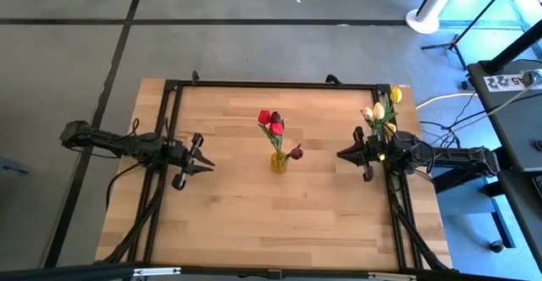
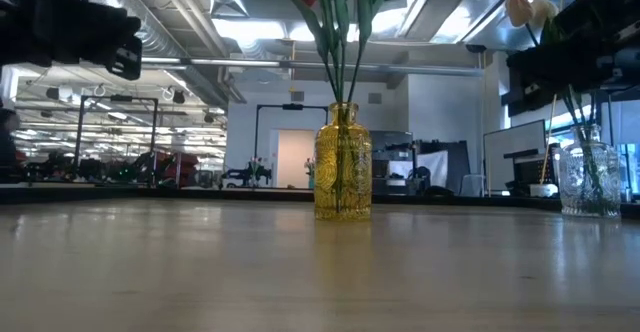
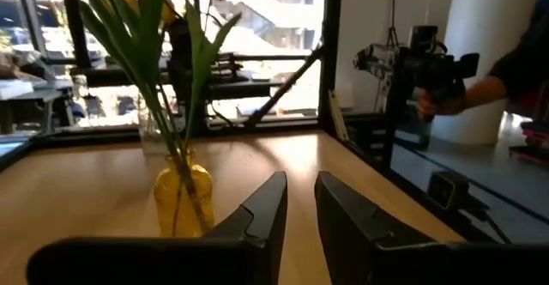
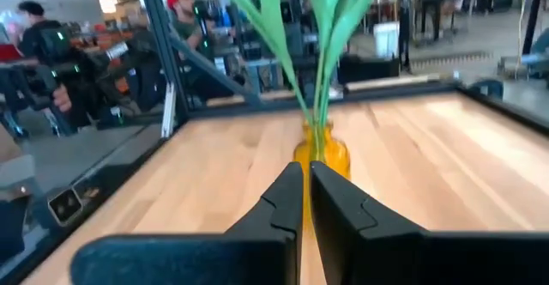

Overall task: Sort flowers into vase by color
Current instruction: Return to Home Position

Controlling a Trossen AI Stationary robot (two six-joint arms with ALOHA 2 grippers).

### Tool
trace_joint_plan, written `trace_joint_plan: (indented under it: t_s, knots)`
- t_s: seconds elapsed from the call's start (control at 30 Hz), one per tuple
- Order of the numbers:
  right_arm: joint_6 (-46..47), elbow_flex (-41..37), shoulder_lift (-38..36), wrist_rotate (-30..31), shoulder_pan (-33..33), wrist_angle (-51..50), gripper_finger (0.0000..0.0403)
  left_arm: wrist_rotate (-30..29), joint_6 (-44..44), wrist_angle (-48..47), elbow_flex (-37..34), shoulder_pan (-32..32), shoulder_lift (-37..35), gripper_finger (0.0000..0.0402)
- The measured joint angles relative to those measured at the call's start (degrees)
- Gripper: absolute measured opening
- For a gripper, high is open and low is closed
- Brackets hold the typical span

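The wooden table [image 1: 254,230] is flanked by 2 dark arms. The left arm [image 1: 110,141] is drawn in over the left edge and the right arm [image 1: 449,158] over the right edge, both raised off the surface. At the table's middle the yellow vase [image 2: 343,167] is seen upright. The clear vase [image 2: 590,182] is stood near the far right corner, just beside the right arm. The red and dark maroon tulips [image 1: 273,127] are held in the yellow vase, the cream and yellow tulips [image 1: 381,110] in the clear one. No stem is seen lying loose, so the sorting is judged complete.

The left gripper [image 3: 300,182] is pointed at the yellow vase, fingers slightly parted with nothing between them. The right gripper [image 4: 306,169] is aimed at it from the opposite side, fingers brought almost together and likewise empty.

For the return to rest, each arm is best retracted straight back and kept high, so that leaves and heads are not brushed. Most care is owed on the right, where the clear vase's stems are close to the wrist.

No brand or legible writing can be made out. Only a black-and-white patterned sheet [image 1: 508,81] is noted off the table's right, and nothing on it can be read.
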Motion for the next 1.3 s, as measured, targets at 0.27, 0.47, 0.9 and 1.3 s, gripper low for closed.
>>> trace_joint_plan:
  t_s: [0.27,0.47,0.9,1.3]
  knots:
    - [1.08,-0.02,0.02,0.24,0.0,-6.26,0.0026,5.54,0.93,-2.88,0.0,4.14,0.0,0.0062]
    - [0.67,-0.04,0.02,0.58,0.0,-6.35,0.0026,2.18,0.62,-11.8,0.07,4.16,0.0,0.0062]
    - [0.76,-0.07,0.02,0.62,0.0,-6.32,0.0026,-1.83,1.02,-14.39,0.15,1.52,0.5,0.0062]
    - [0.87,-0.07,0.02,0.62,0.0,-6.3,0.0026,-1.91,0.96,-14.43,0.15,1.54,0.5,0.0062]
